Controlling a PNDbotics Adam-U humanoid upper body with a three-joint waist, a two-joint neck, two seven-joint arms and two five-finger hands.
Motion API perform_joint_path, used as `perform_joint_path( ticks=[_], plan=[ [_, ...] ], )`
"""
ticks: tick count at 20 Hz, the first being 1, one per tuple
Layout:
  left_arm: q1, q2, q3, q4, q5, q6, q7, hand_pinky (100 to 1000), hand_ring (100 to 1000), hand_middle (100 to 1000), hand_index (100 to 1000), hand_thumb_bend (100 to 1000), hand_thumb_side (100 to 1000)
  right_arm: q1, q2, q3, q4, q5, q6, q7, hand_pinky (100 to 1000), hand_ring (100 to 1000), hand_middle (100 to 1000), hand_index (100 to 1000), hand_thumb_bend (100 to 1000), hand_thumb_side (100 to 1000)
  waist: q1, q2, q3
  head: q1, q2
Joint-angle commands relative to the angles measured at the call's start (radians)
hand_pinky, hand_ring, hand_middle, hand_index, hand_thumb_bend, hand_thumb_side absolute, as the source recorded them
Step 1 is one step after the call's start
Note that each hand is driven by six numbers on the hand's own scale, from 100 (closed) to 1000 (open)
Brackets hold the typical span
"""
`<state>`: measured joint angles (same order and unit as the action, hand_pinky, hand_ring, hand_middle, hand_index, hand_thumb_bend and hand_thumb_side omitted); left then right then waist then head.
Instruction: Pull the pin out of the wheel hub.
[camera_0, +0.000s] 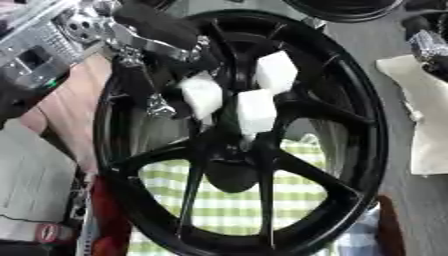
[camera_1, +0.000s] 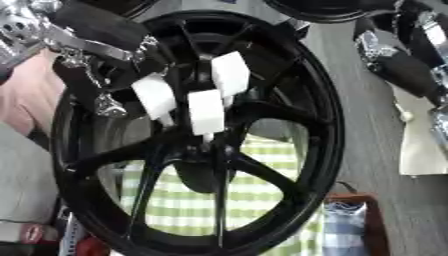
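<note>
Left eye view, left hand (camera_0: 162, 37) reaching onto wheel hub (camera_0: 241, 135)

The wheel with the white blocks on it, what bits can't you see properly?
- Wheel: its bottom rim is cut off by the edge in both views.
- Left hand: fingers blend into the dark spokes.
- Right hand: cropped at the right edge; its fingers cannot be made out.
- White blocks: the pins beneath are partly hidden.

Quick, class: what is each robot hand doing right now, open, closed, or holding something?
Left hand: at the wheel hub; fingers cannot be told.
Right hand: upper right; cannot be told.
</note>
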<state>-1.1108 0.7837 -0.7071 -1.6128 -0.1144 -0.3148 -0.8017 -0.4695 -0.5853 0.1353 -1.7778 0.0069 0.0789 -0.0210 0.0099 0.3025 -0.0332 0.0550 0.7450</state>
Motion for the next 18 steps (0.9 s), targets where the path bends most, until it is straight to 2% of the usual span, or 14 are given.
perform_joint_path(
  ticks=[1, 11, 18],
  plan=[
    [-0.028, 0.010, 0.043, -0.015, 0.050, -0.078, -0.105, 739, 543, 349, 500, 100, 103, -0.007, -0.018, -0.010, -0.007, -0.005, 0.000, -0.006, 917, 786, 799, 792, 105, 486, -0.003, -0.015, 0.001, -0.004, -0.006],
    [-0.045, 0.009, 0.132, -0.009, 0.158, -0.009, -0.105, 662, 476, 271, 386, 100, 107, -0.001, -0.017, -0.014, -0.007, -0.010, -0.001, -0.014, 917, 786, 800, 792, 103, 490, -0.006, -0.018, 0.007, -0.011, -0.005],
    [-0.045, 0.061, 0.277, 0.003, 0.176, 0.004, -0.090, 669, 474, 267, 374, 100, 115, 0.010, -0.021, -0.023, -0.007, -0.007, -0.001, -0.021, 917, 786, 800, 792, 107, 487, -0.009, -0.028, 0.020, -0.023, 0.001]
  ],
)
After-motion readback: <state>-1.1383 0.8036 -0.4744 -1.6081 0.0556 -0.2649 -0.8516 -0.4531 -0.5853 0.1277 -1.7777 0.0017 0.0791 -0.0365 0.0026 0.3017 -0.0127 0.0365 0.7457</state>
